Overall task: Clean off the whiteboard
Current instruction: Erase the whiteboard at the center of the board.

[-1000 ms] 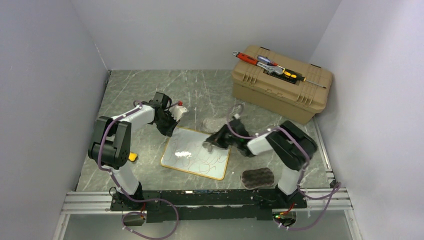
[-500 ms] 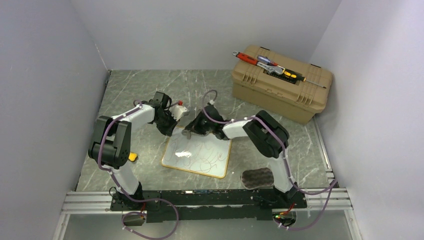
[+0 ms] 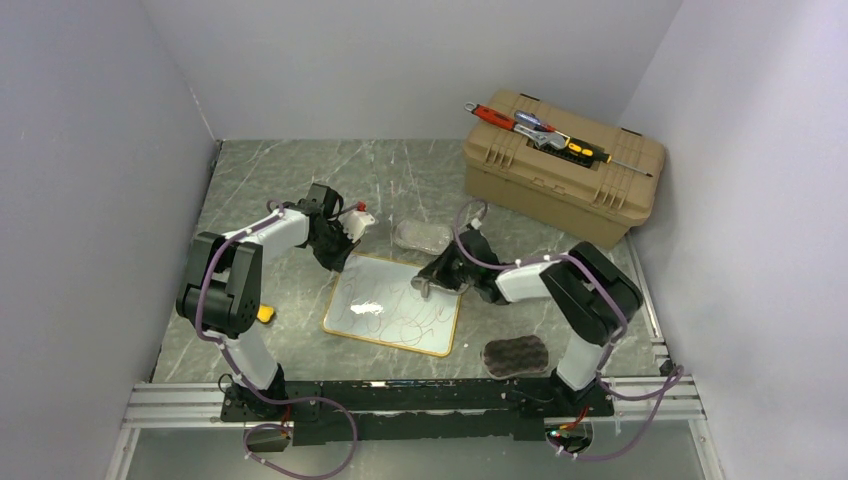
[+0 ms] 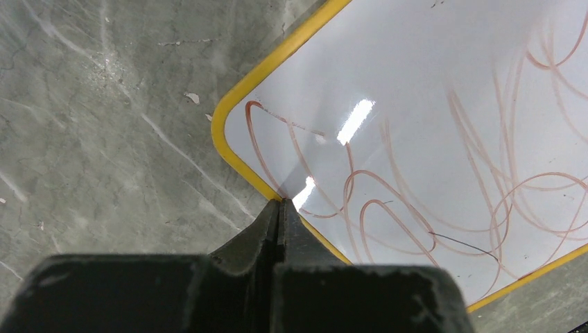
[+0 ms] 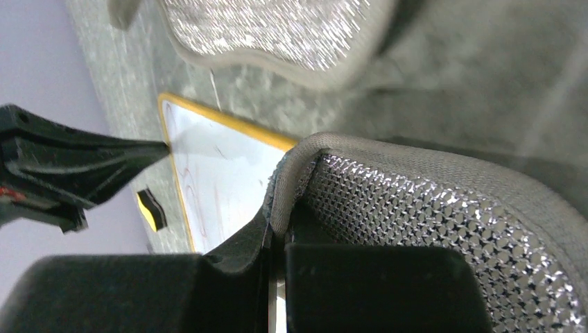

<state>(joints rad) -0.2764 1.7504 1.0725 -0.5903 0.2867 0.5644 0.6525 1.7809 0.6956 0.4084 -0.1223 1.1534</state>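
Whiteboard (image 3: 393,315) lies flat on the grey marbled bench (image 3: 270,180), between the two arms and just beyond their bases, turned a little askew. Its glossy white face inside the yellow frame carries looping reddish-brown scribbles across most of the surface, with one thin dark line among them.

At the far left corner, the left claw (image 4: 281,206) is clenched with nothing between its fingers, and its tip rests right on the yellow frame. At the board's far right edge, the right claw (image 3: 432,284) is clamped on a silvery mesh pad (image 5: 430,222). Whether that pad presses on the surface cannot be told.

A second mesh pad (image 3: 420,236) lies on the bench just past the board's far edge. A dark sponge (image 3: 515,355) sits beside the board's near right corner, next to the right arm's base. A small yellow piece (image 3: 264,314) lies by the left arm. Well apart, in the far right corner, stands a tan toolbox (image 3: 560,180) with hand tools (image 3: 540,132) on its lid.
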